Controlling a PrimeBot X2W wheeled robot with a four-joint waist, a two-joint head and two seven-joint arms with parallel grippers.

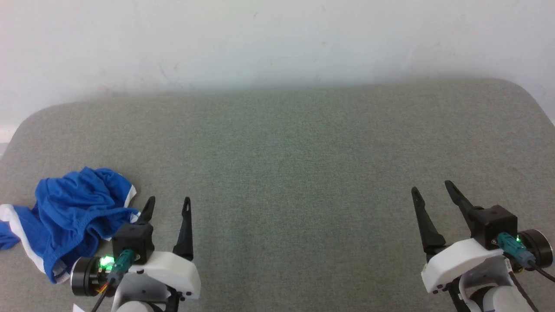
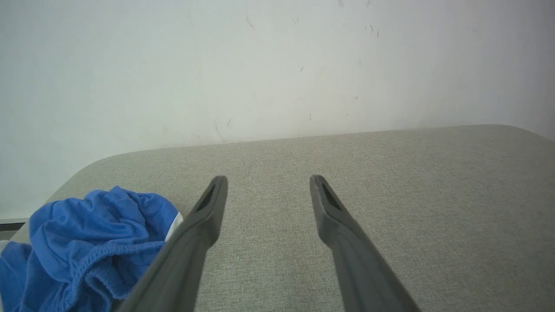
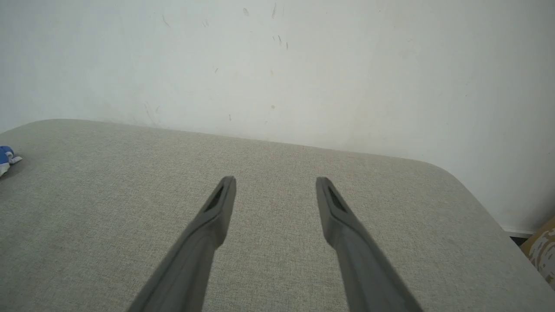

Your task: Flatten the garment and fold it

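The blue shorts (image 1: pixel 69 216) lay crumpled in a heap at the far left of the grey padded table (image 1: pixel 282 173), just beside the left gripper (image 1: pixel 169 199), whose fingers stood apart and empty. The right gripper (image 1: pixel 431 186), likewise spread and empty, sat well apart from the cloth. A pinch into that bunch would likely have caught several layers at once, leaving it unable to spread. A careless tug could also have dragged it off the nearby left edge.
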